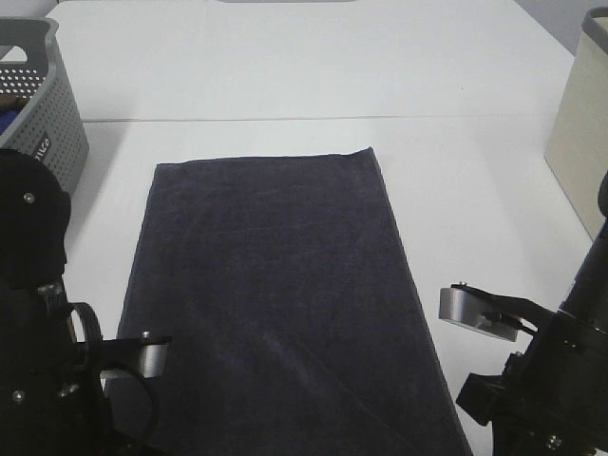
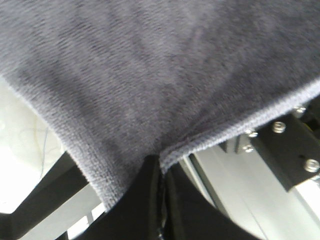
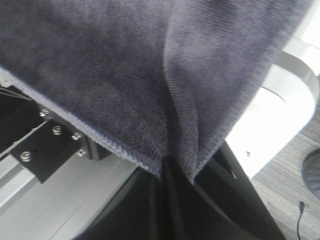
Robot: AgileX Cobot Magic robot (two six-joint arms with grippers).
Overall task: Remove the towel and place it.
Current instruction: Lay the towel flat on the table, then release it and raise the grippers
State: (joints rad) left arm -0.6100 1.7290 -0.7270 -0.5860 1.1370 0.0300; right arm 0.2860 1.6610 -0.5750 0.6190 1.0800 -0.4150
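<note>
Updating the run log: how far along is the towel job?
Done: towel lies spread on the table, outside the grey basket. In hand: left gripper and right gripper are each shut on its near edge. Left: release and pull back.

robot lab bench: white table, bolted metal frame, grey basket.

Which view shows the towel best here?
Exterior high: the towel lies spread flat on the table, with its far edge and both long sides visible. The wrist views show only close-up cloth, its edge pinched in the left hand and in the right hand.
</note>
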